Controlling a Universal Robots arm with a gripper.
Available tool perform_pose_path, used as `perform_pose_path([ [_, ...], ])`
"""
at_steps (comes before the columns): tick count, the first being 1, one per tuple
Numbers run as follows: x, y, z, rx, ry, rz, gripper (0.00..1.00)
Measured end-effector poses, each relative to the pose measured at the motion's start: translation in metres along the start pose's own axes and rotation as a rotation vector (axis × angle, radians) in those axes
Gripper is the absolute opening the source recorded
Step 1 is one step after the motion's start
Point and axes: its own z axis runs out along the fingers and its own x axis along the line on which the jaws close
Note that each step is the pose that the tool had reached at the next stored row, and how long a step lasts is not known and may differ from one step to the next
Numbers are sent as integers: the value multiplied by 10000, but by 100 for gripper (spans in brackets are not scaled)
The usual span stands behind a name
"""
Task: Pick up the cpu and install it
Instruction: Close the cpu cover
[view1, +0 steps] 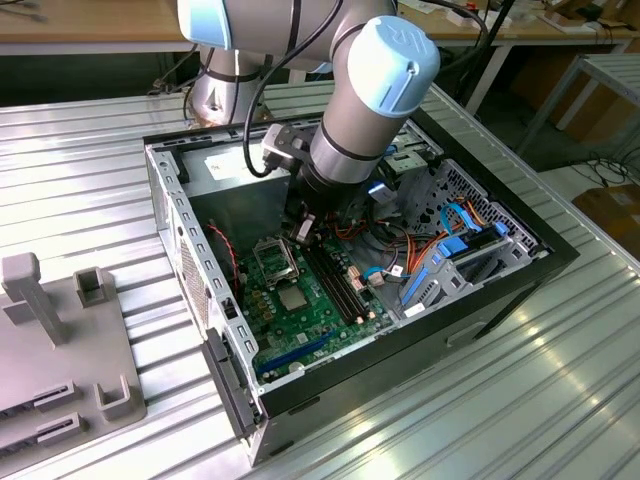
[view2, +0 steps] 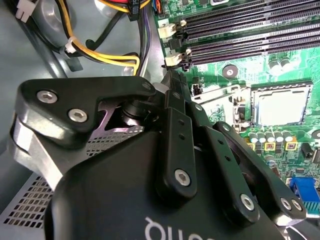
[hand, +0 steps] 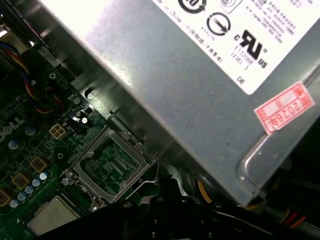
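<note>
Exterior view shows your jaws low inside the computer case (view1: 530, 280), and a small pale bit at their tips is part of the jaws, not the cpu. The jaws are shut on nothing, though their own black body (view2: 175, 175) hides the tips in the second wrist view. They hang near the black socket (view1: 275, 262) on the green board (view1: 310, 320), and the chip already sits in it.

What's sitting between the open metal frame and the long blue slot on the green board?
A grey square chip sits between the open metal frame and the blue slot. The exterior view shows it.
</note>
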Motion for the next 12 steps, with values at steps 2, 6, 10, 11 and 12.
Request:
perform_pose_path([
  [2, 1, -1, 9, -1, -2, 0, 11],
  [6, 6, 2, 18, 1, 1, 0, 11],
  [10, 5, 6, 25, -1, -2, 0, 11],
  [11, 4, 7, 25, 0, 0, 0, 11],
  [12, 3, 8, 27, 0, 0, 0, 11],
])
